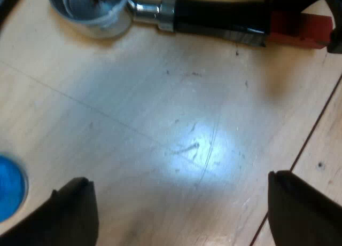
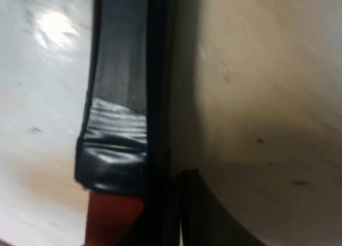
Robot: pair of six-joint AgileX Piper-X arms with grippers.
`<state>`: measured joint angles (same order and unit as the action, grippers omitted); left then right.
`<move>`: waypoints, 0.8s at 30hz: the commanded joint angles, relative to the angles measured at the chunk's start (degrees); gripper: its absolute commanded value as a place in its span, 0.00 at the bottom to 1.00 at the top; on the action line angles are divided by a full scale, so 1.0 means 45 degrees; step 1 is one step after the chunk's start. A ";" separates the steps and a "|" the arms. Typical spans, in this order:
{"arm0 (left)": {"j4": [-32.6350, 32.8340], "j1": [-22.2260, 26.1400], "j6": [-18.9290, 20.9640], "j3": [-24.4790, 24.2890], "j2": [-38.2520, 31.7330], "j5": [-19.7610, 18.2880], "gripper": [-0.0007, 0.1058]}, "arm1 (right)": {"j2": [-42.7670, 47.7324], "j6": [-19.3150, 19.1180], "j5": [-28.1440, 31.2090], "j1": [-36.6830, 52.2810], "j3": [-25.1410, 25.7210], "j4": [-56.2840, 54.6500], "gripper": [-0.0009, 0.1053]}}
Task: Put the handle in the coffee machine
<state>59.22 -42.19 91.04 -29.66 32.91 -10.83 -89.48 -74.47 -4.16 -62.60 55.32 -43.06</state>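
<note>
Here, the metal holder (image 1: 96,11) lies loose on a pale wooden table (image 1: 133,112). Its round basket runs into a chrome neck (image 1: 155,11), then a dark handle (image 1: 219,16) and finally the red end (image 1: 299,32). Something dark sits inside the basket, though what it is cannot be made out.

The left gripper (image 1: 179,179) hovers above bare wood, well apart from the holder. Its 2 black fingers (image 1: 75,214) are spread wide and carry nothing. A bright patch of light (image 1: 197,150) falls on the table between them, crossed by fine scratches. A dark seam (image 1: 310,139) in the wood runs past 1 fingertip. A blue tamper (image 1: 9,188) stands just beside the other finger, on the basket's side of the scene.

The right gripper (image 2: 180,176) is down at the far end of the handle, hard against the red end. Its 2 fingers (image 2: 214,219) are drawn together, with just a thin slit of table showing between them. 1 finger overlaps the red end, while the handle itself runs alongside the pair rather than between them. Glossy black tape (image 2: 115,134) wraps the handle where the dark grip meets the red. From the left wrist view, a dark form looms over that same red end.
</note>
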 commanded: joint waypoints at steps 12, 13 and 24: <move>0.0932 -0.0065 0.0074 -0.1129 0.0011 0.0636 0.65 | -0.0883 0.0672 -0.1136 -0.0378 -0.0003 0.1449 0.01; 0.1078 -0.0065 0.0074 -0.1188 0.0011 0.0855 0.65 | -0.0948 0.0804 -0.1136 -0.0515 -0.0003 0.1593 0.01; 0.2708 -0.0065 0.0080 -0.1670 0.0011 0.2713 0.65 | -0.1207 0.2195 -0.1326 -0.1709 0.0019 0.3876 0.01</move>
<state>70.90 -42.19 90.92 -36.69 32.91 0.00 -94.14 -65.39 -8.81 -70.12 55.66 -26.58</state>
